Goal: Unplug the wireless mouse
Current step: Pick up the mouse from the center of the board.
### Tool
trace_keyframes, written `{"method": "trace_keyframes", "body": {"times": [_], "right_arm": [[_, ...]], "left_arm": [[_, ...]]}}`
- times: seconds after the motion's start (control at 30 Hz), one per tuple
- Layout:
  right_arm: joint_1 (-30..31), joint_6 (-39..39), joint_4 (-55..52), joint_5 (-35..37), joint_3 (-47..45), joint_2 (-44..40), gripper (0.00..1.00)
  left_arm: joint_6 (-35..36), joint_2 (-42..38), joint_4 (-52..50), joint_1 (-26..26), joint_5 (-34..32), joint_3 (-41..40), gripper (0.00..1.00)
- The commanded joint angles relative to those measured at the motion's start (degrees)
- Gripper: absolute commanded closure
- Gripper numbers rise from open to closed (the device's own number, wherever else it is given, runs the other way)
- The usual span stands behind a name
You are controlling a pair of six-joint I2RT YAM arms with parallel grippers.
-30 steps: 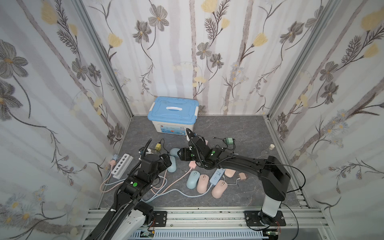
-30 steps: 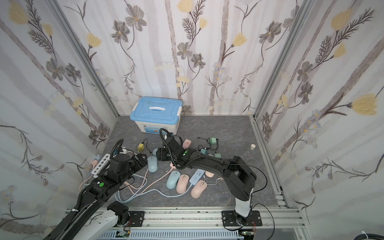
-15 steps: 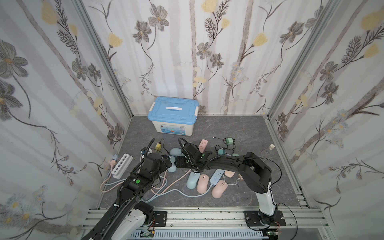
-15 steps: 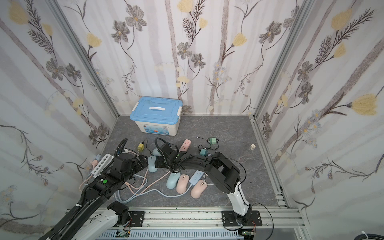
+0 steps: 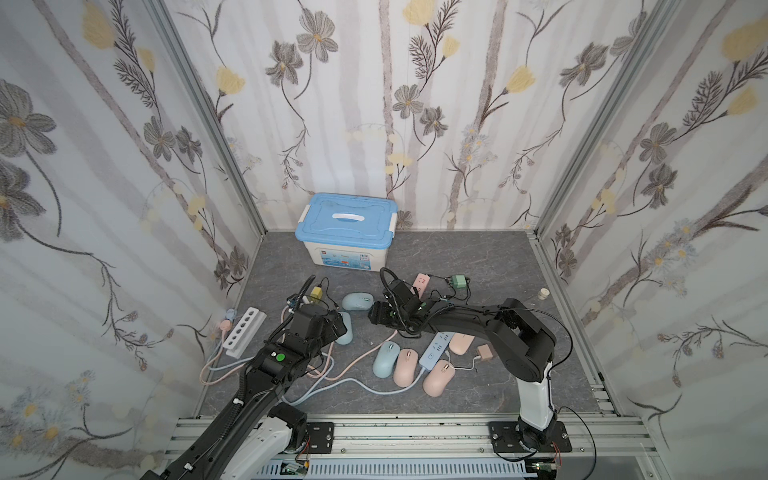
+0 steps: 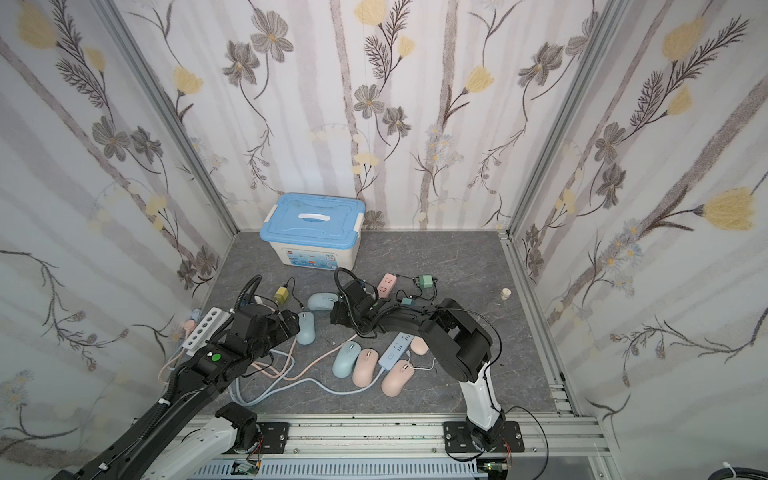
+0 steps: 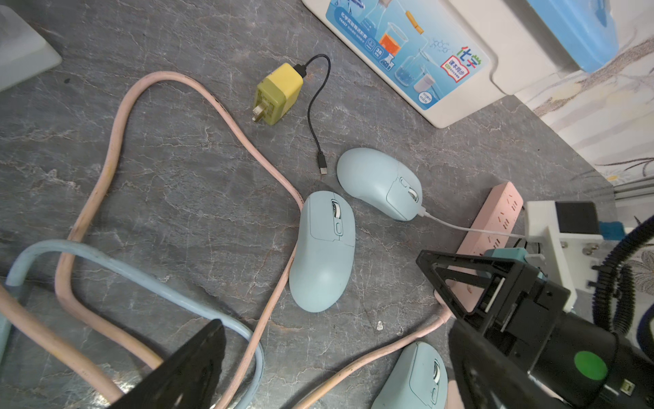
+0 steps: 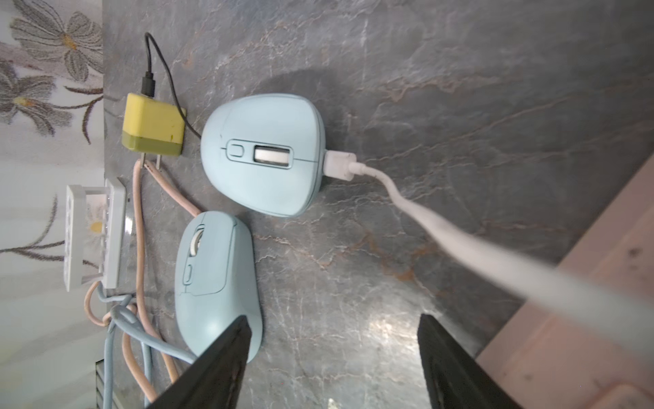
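Gaping right claw (image 8: 332, 318) short of mouse (image 8: 263, 154)

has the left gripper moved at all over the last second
Yes. The left gripper has shifted away from the white power strip and toward the nearest light blue mouse, which stayed put.

We find bare grey marbled floor (image 8: 460, 106) open around the white plug (image 8: 339, 164) in the pale-blue plastic mouse (image 8: 263, 152). A second pale-blue mouse (image 8: 216, 279) crowds one flank, a yellow block charger (image 8: 154, 125) lies near its rear, and a pink power strip (image 8: 566, 354) bounds the cable side.
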Motion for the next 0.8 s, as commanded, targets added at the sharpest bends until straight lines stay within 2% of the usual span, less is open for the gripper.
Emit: {"method": "trace_keyframes", "body": {"times": [0.0,0.2,0.37,0.57,0.77], "right_arm": [[0.08,-4.78,2.98,3.43,-1.65,-2.77,0.23],[0.51,-11.24,13.16,-2.16,-6.41,-9.38,0.23],[-0.06,-11.88,21.72,-3.33,-16.57,-18.72,0.24],[-1.51,-11.52,26.38,-3.68,-27.7,-30.06,0.27],[-3.21,-11.08,26.96,-3.65,-37.23,-41.33,0.29]], "left_arm": [[2.29,3.1,1.53,0.05,2.35,1.84,0.0],[4.47,12.91,4.09,-0.04,6.1,6.23,0.0],[7.29,23.34,4.29,-0.05,5.43,12.54,0.0],[10.04,35.97,14.55,0.05,10.72,19.05,0.04],[14.25,48.68,19.24,-0.03,11.06,26.45,0.08]]}}
